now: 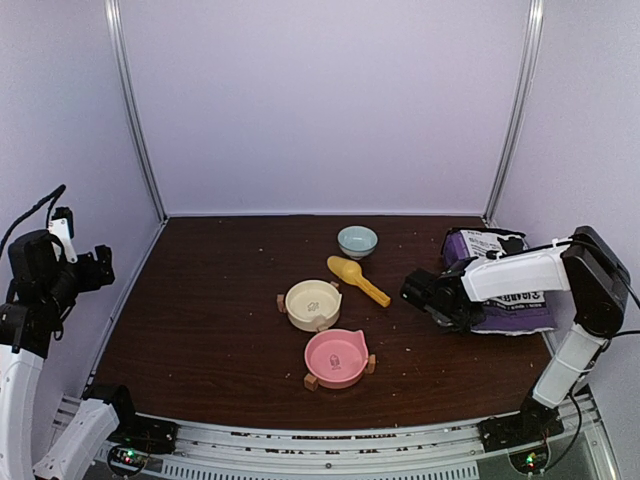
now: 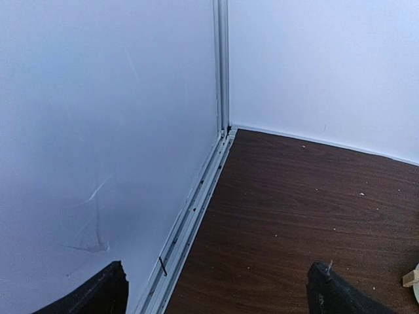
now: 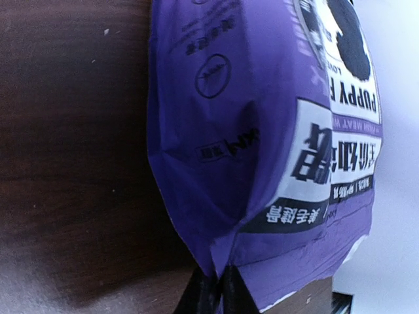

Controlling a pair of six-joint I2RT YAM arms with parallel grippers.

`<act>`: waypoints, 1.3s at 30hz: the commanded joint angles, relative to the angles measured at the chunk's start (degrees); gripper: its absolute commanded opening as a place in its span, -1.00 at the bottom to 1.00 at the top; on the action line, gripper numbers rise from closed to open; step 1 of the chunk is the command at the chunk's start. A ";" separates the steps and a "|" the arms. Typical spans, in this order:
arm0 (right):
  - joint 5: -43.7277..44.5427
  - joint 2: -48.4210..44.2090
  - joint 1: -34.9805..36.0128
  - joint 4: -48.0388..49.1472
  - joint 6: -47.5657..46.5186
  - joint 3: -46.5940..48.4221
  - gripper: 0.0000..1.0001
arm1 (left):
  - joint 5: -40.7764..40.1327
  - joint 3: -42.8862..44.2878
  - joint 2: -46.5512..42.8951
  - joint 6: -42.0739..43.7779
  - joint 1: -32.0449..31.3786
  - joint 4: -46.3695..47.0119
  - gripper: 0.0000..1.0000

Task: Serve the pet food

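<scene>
No pet food kibble shows in any view. The purple-and-white bag (image 1: 500,285) lies at the table's right side. My right gripper (image 1: 452,312) is at its near left edge. In the right wrist view the gripper (image 3: 219,278) is shut on a fold of the bag (image 3: 249,131). A yellow scoop (image 1: 357,279) lies mid-table, left of the bag. A cream bowl (image 1: 313,303) and a pink bowl (image 1: 336,357) stand on wooden feet in the middle and look empty. My left gripper (image 1: 100,268) is raised at the far left, open and empty (image 2: 216,301).
A small light-blue bowl (image 1: 357,240) stands behind the scoop. White walls with metal corner rails (image 2: 196,196) enclose the table on three sides. Small pale crumbs dot the dark wooden tabletop (image 2: 294,216). A wooden foot of the cream bowl (image 2: 411,278) shows at the left wrist view's right edge.
</scene>
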 commanded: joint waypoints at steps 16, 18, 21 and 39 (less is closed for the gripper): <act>-25.20 -24.25 0.30 -3.85 -11.43 11.75 -1.00 | 25.28 -0.81 1.19 3.92 -0.65 6.27 0.85; -26.68 -25.52 0.25 -5.56 -12.72 13.71 -1.00 | 27.44 -0.47 1.19 4.71 -1.89 6.30 0.84; -26.24 -26.82 0.25 -8.97 -13.83 16.81 -1.00 | 28.21 0.36 1.30 5.73 -5.25 6.43 0.83; -22.56 -30.55 0.34 -19.77 -26.69 35.30 -1.00 | 15.65 13.64 23.53 7.65 -45.82 18.40 0.76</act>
